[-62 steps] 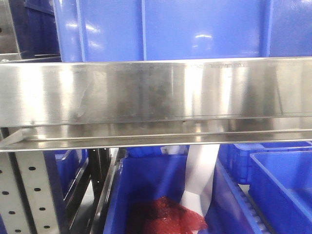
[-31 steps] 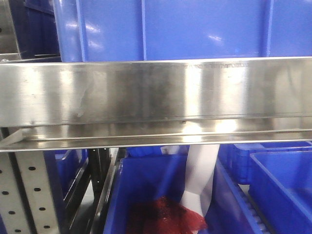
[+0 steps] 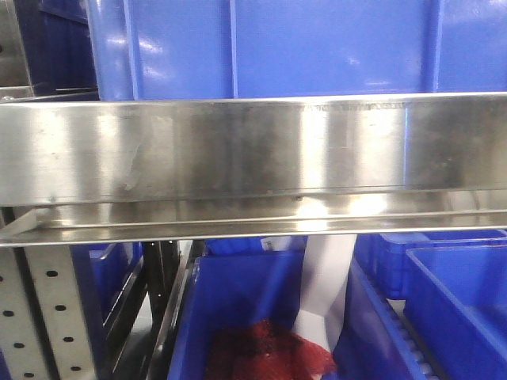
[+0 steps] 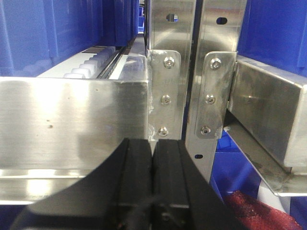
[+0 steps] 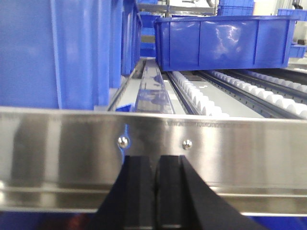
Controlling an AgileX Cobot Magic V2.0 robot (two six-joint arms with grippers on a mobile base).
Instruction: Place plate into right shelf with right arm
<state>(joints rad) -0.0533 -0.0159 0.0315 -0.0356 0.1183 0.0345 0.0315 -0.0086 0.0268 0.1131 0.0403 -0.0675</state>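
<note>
In the front-facing view we saw the right shelf's wide steel beam [image 3: 253, 150] running across the whole width, brushed and shiny, with blurred reflections. A big blue bin [image 3: 269, 47] sat directly above the beam. Below the beam, a lower blue bin [image 3: 253, 317] held something red and mesh-like [image 3: 269, 352], and a white strip [image 3: 325, 289] hung down just beside it. A grey perforated upright [image 3: 40, 317] stood below the beam's left end. We could not find the plate in this view, nor either gripper.

In the left wrist view, the left gripper [image 4: 152, 158] showed its two black fingers pressed together with nothing between them. Right behind it rose two steel uprights [image 4: 192, 72] with bolted brackets, and a steel beam [image 4: 72, 124] reached away to the left of them. The plate did not show here.

In the right wrist view, the right gripper [image 5: 156, 182] had its black fingers clenched together, gripping nothing we could see. It sat just before a steel beam [image 5: 153, 148] carrying two rivets. Beyond that beam lay white roller tracks [image 5: 206, 100] and another blue bin [image 5: 223, 40] resting on them. The plate was out of sight here too, so we could not tell where it was.
</note>
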